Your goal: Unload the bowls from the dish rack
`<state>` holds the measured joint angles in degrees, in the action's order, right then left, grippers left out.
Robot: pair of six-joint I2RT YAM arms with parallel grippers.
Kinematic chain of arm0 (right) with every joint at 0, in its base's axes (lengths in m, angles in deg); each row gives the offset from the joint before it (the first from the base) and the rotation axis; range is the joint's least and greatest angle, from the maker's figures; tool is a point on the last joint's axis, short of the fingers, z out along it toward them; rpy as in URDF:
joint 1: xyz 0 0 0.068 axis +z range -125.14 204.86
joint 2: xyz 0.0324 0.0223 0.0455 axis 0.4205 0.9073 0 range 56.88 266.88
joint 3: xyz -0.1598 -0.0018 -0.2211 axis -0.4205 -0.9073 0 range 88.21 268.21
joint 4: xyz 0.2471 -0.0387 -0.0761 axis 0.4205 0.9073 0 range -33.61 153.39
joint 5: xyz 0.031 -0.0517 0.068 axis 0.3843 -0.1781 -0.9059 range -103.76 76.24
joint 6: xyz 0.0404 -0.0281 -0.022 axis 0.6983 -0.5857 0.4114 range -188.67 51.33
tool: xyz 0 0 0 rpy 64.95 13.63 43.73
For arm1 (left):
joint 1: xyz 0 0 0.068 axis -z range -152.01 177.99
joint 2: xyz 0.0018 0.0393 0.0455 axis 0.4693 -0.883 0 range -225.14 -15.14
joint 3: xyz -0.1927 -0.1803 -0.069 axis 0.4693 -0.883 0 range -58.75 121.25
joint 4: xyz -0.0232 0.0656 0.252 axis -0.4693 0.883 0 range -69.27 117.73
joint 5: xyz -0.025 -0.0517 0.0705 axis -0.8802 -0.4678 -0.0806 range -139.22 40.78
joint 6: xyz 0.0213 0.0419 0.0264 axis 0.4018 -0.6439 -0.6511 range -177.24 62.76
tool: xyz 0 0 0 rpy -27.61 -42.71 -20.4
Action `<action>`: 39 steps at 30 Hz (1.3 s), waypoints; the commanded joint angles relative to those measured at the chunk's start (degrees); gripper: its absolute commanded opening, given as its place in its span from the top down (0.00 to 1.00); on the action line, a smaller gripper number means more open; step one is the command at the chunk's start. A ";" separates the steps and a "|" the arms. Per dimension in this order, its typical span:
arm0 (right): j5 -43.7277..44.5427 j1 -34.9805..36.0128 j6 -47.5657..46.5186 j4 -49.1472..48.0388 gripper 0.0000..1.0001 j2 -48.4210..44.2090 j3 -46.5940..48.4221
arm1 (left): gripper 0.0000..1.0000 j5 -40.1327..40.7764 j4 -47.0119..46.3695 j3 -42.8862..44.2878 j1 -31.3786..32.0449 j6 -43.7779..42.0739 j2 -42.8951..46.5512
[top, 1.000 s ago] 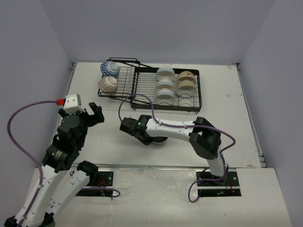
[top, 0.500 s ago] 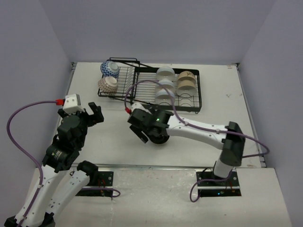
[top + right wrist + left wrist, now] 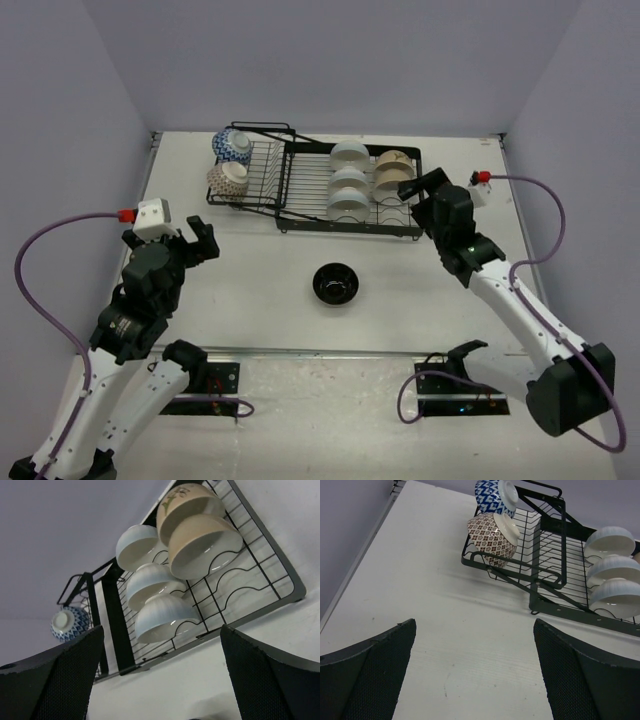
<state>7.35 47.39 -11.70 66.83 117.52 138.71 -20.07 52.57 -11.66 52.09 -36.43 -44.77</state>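
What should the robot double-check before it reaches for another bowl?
1. Right claw open and empty: ok.
2. Left claw open and empty: ok.
3. Glossy black round bowl upright on the white table, apart from the black wire dish rack: ok.
4. Rack emptied: not ok; three white ceramic bowls, two tan ceramic bowls and two patterned bowls sit in it.
5. Right claw facing the tan bowls: ok.
6. Bowls wedged in the wires: cannot tell.
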 commanded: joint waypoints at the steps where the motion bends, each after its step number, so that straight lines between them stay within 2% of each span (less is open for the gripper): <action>1: -0.98 -2.30 23.59 -10.43 0.01 2.72 -2.95 | 0.00 0.56 -1.60 0.11 -0.45 -0.08 -0.08; 3: 0.94 -2.31 28.87 -13.50 0.01 4.21 -5.22 | 0.00 0.21 -1.69 0.19 -0.37 -0.16 -0.17; 6: 3.93 -2.40 41.69 -15.44 0.01 7.02 -8.05 | 0.00 -0.49 -2.04 0.11 -0.37 -0.34 -0.17; 10: 4.48 -2.57 41.99 -23.43 0.01 11.86 -8.84 | 0.00 -0.93 -2.13 -0.07 -0.37 -0.34 0.01; 16: -1.40 -4.24 42.26 -23.09 0.01 23.79 -2.26 | 0.00 -1.02 -2.04 -0.07 -0.37 -0.43 0.01; 21: -0.98 -4.95 39.54 -27.83 0.02 28.91 -0.40 | 0.00 -1.46 -2.21 -0.07 -0.37 -0.43 0.01; 24: 0.34 -5.03 37.70 -30.12 0.05 31.29 0.39 | 0.00 -1.99 -2.30 -0.07 -0.37 -0.43 -0.26; 27: -0.09 -5.64 36.46 -32.31 0.13 34.10 1.44 | 0.00 -2.34 -2.39 -0.16 -0.37 -0.52 -0.17; 30: -0.97 -6.00 35.14 -37.50 0.28 37.08 1.53 | 0.00 -2.34 -2.39 -0.16 -0.37 -0.52 0.01; 33: -1.24 -6.09 33.12 -41.45 0.37 39.29 1.97 | 0.00 -2.78 -2.57 -0.25 -0.37 -0.60 0.01; 34: -1.24 -6.09 32.60 -43.99 0.49 39.72 1.62 | 0.00 -3.04 -2.57 -0.25 -0.37 -0.52 0.01; 36: -1.07 -6.09 32.24 -46.02 0.62 40.52 1.01 | 0.00 -3.39 -2.83 -0.33 -0.37 -0.69 0.01; 39: -0.80 -6.09 31.80 -49.54 0.67 41.31 -0.31 | 0.00 -3.57 -2.83 -0.33 -0.37 -0.78 -0.08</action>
<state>5.55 41.44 21.89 25.08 158.33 138.60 -22.87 52.13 -11.72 52.09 -36.45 -44.77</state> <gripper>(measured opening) 0.338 0.997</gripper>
